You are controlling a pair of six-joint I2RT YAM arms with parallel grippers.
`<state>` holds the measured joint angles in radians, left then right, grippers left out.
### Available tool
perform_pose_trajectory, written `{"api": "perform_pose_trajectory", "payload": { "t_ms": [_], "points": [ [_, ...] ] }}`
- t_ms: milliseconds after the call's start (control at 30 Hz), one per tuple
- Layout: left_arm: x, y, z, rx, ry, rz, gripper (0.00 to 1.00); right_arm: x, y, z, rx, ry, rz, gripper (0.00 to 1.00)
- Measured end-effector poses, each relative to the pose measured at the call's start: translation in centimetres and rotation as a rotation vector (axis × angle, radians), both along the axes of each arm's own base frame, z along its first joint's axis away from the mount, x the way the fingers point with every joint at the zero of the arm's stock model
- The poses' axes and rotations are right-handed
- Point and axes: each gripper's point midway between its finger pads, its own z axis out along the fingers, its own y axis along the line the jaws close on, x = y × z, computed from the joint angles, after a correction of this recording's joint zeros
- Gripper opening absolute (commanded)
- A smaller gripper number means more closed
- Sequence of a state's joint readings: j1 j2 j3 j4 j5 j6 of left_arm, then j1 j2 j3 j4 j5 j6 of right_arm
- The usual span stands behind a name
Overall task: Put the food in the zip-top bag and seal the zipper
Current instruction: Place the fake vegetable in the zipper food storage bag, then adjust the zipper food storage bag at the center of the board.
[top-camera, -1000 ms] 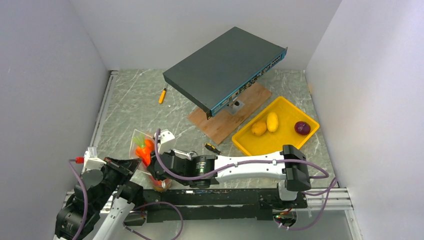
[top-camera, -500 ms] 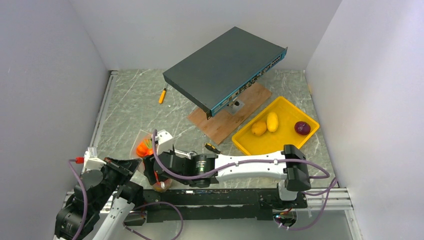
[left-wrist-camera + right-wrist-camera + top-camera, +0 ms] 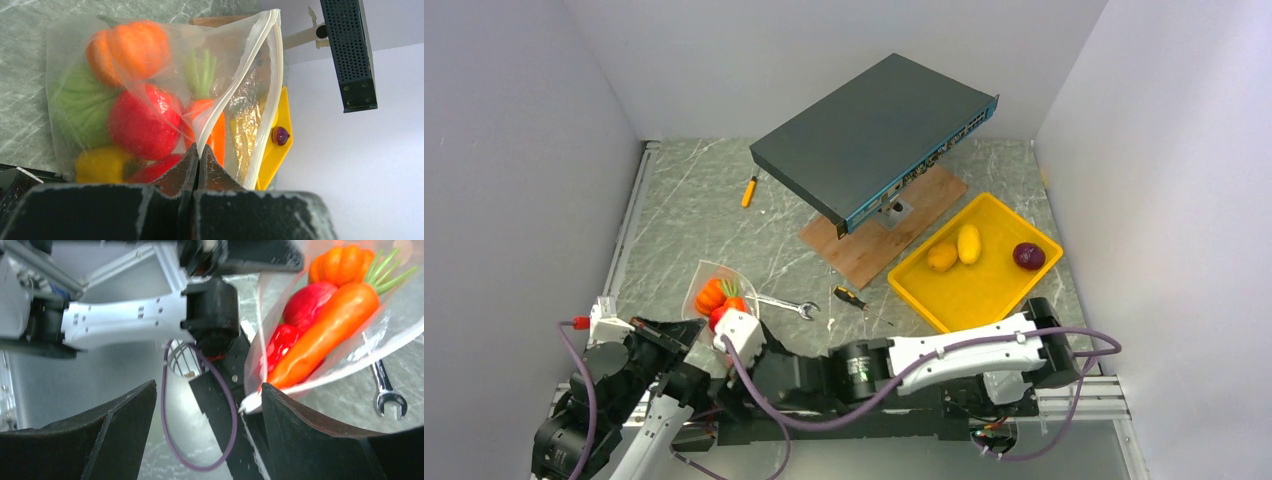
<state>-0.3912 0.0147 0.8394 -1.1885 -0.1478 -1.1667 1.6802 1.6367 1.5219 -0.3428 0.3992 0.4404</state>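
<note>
My rig's grey-green marbled tabletop [image 3: 694, 190], boxed by plain white walls [image 3: 724, 60] at nine, twelve and three o'clock.

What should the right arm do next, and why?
Probably close the right gripper, open and empty beside the zip-top bag, on the near corner of the bag's zipper rim. Two potatoes and the purple onion lie unbagged in the yellow tray, and the left gripper pinches the zipper strip, holding the mouth open.
</note>
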Motion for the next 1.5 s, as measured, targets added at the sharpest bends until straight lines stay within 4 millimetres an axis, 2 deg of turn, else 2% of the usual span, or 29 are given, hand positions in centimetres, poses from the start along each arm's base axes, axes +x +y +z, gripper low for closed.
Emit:
{"api": "perform_pose_trajectory", "payload": {
  "t_ms": [100,167,367,533,733,800,867,900,967,1000,1200,1267,1433,1500],
  "points": [
    [0.0,0.1,0.0,0.001,0.001,0.004,0.0,-1.8,-1.6,-0.7,-0.019,-0.047,0.021,0.77],
    [0.0,0.1,0.0,0.002,0.001,0.006,0.0,-2.2,-2.1,-1.2,-0.034,-0.077,0.008,0.77],
    [0.0,0.1,-0.1,0.0,0.005,0.008,0.0,0.4,-2.8,-2.6,-0.088,-0.173,-0.166,0.74],
    [0.0,0.1,-0.1,-0.001,0.006,0.009,0.0,2.0,-1.9,-4.3,-0.14,-0.24,-0.271,0.69],
    [-0.1,0.2,0.0,-0.002,0.005,0.01,0.0,2.3,-1.1,-5.9,-0.175,-0.28,-0.296,0.5],
    [-0.2,0.2,0.0,-0.002,0.005,0.01,0.0,2.4,-1.0,-5.9,-0.181,-0.295,-0.286,0.35],
    [-0.2,0.2,0.1,-0.002,0.004,0.011,0.0,2.6,-0.6,-5.6,-0.172,-0.306,-0.275,0.28],
    [-0.2,0.2,0.0,-0.001,0.004,0.011,0.01,2.6,-0.5,-5.5,-0.17,-0.308,-0.27,0.2],
    [-0.2,0.4,0.1,0.001,0.005,0.016,0.08,3.0,-0.1,-5.5,-0.168,-0.316,-0.248,0.07],
    [-0.3,0.5,0.0,0.004,0.006,0.019,0.15,3.3,0.0,-5.5,-0.171,-0.326,-0.242,0.0],
    [-0.9,1.0,1.0,0.017,-0.021,0.021,0.61,5.2,-1.1,-6.4,-0.206,-0.439,-0.144,0.0],
    [-1.2,1.2,1.5,0.04,-0.044,0.015,0.72,5.9,-1.6,-6.1,-0.219,-0.486,-0.102,0.0],
    [-2.0,1.7,3.9,0.171,-0.145,-0.047,0.85,7.4,-2.6,-4.7,-0.19,-0.524,0.027,0.0],
    [-1.8,1.5,5.2,0.251,-0.203,-0.099,0.87,8.6,-3.4,-4.4,-0.179,-0.532,0.065,0.0]
  ]
}}
